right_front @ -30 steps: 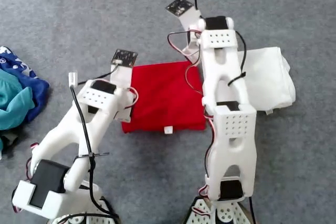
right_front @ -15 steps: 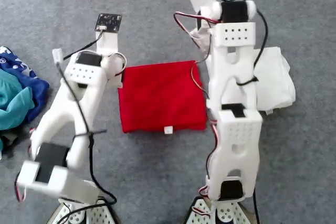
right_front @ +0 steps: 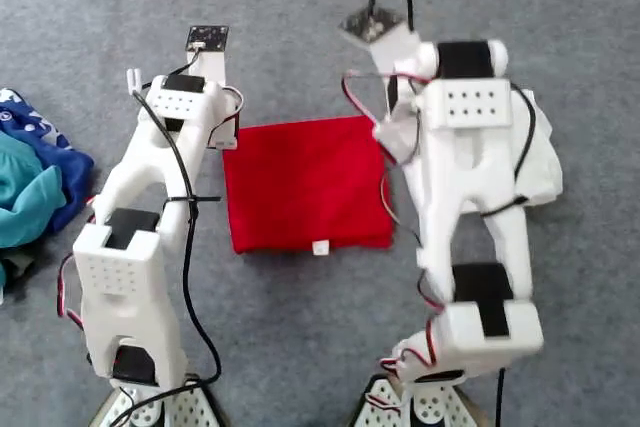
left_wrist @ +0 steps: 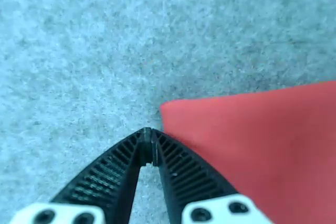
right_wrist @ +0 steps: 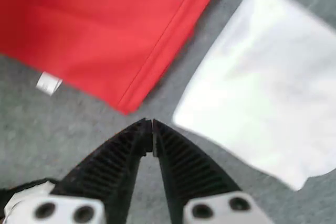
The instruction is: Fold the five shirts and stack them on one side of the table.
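Both arms hover over the grey table [left_wrist: 94, 35], and here is the danger. The left gripper [left_wrist: 147, 136] has its jaws pressed together with nothing between them. If it goes down like that, it shoves the red shirt [left_wrist: 262, 140] along instead of taking it. The fold then bunches up on that rough felt surface. Even with the jaws spread, a shallow bite would likely catch just the top layer. Lift that, and the neat square peels open.

The right gripper [right_wrist: 148, 127] is also closed tight and empty, and it has a second hazard. Its tips hang over the bare strip between the red shirt and the folded white shirt [right_wrist: 262, 93]. A careless drop could snag the white edge and drag that bundle out of shape. Uneven lifting by the two arms would twist the red one too.

Now the positions. A corner of the red shirt lies just beyond the left gripper's tips, a little to one side, close but apart from them. For the right gripper, the red hem sits ahead on one flank and the white shirt on the other. Both are near, and neither is touched. The unfolded blue and teal shirts [right_front: 35, 182] lie well away from both grippers, out past the left arm.
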Tool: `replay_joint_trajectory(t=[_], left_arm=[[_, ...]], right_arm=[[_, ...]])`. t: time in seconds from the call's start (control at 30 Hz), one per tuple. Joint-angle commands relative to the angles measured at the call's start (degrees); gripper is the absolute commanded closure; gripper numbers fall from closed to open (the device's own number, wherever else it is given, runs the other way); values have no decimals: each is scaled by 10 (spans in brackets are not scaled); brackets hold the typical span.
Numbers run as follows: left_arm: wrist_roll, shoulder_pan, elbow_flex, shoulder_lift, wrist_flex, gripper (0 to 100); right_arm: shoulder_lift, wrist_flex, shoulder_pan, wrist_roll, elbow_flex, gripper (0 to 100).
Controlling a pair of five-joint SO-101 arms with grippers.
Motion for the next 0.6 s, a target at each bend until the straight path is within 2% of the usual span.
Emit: replay_joint_trajectory(t=[0.0, 0.2, 0.3, 0.4, 0.5, 0.57], left_arm=[[4, -6, -53, 5, 19, 970], [-1, -55, -75, 11, 40, 970], [-1, -105, -75, 14, 40, 970], [-2, -131, -73, 15, 37, 970], [-2, -135, -70, 15, 18, 970], [-2, -132, -69, 15, 12, 970]], right_arm=[[-93, -6, 0, -5, 77, 983], [-165, -13, -30, -25, 197, 982], [-167, -76, -59, -138, 240, 943], [-167, -170, -88, -290, 291, 814], [-167, -270, -122, -378, 351, 688], [-160, -317, -149, -425, 382, 651]])
